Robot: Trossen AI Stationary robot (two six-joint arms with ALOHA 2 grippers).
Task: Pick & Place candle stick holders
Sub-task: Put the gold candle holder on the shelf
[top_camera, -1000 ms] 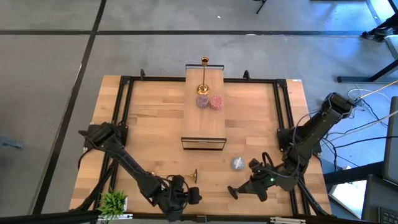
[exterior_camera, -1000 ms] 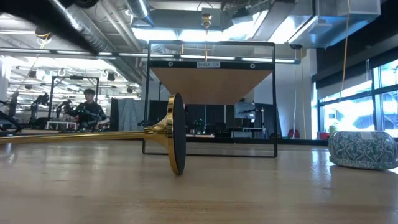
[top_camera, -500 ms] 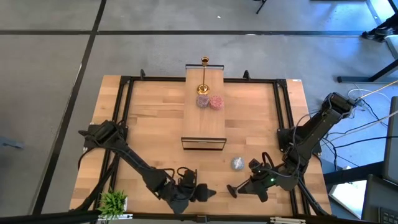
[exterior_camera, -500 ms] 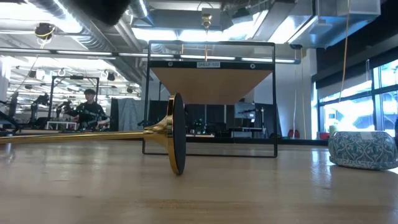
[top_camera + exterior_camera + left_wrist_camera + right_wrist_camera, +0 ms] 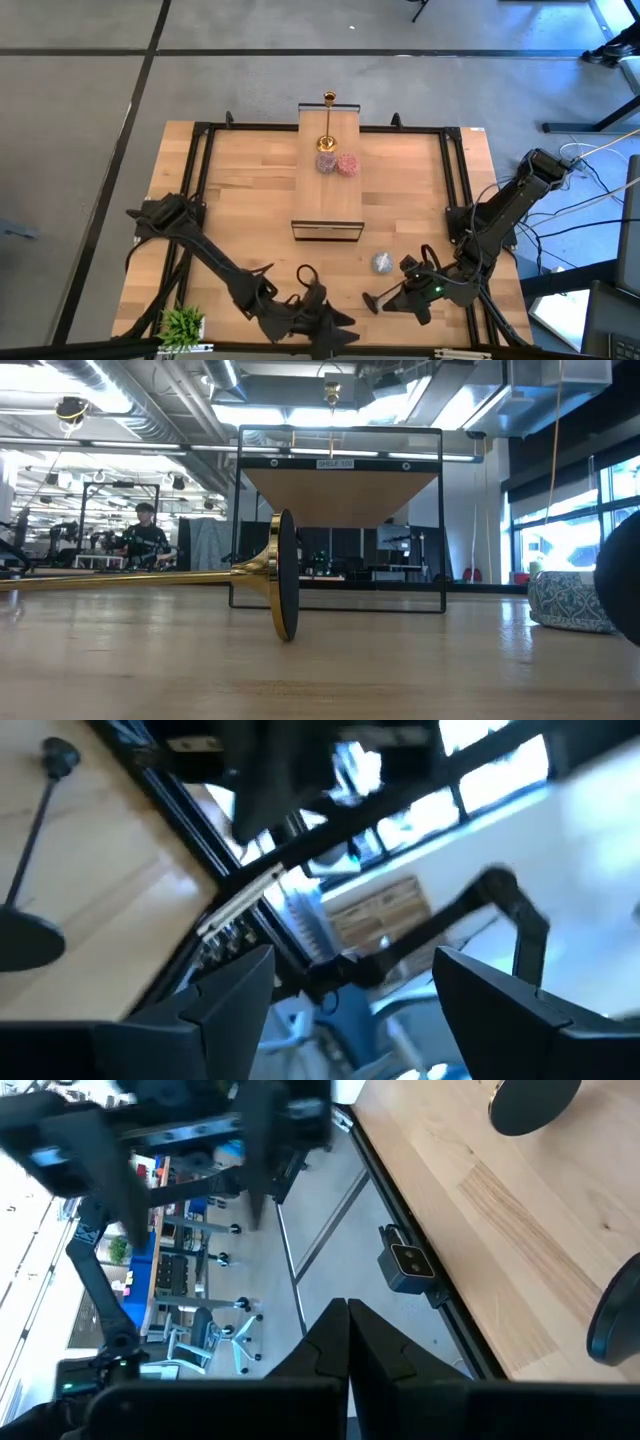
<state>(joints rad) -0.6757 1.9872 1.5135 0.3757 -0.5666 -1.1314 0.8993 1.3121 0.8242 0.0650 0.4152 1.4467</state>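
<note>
The wooden bench (image 5: 230, 200) carries a gold candle stick holder (image 5: 150, 577) lying on its side near the front edge. My left claw (image 5: 338, 322) hangs open and empty by that edge, and my right claw (image 5: 372, 300) waits shut nearby. I judge this is the reach: next I straddle the stem and close.

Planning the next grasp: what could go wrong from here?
1. The left claw, open and empty, sits close to the shut right claw at the table's front edge, so they could collide.
2. The gold holder lies on its side, resting on its round base rim. A nudge may roll it.
3. The cup sits right by the right arm and could get knocked.
</note>
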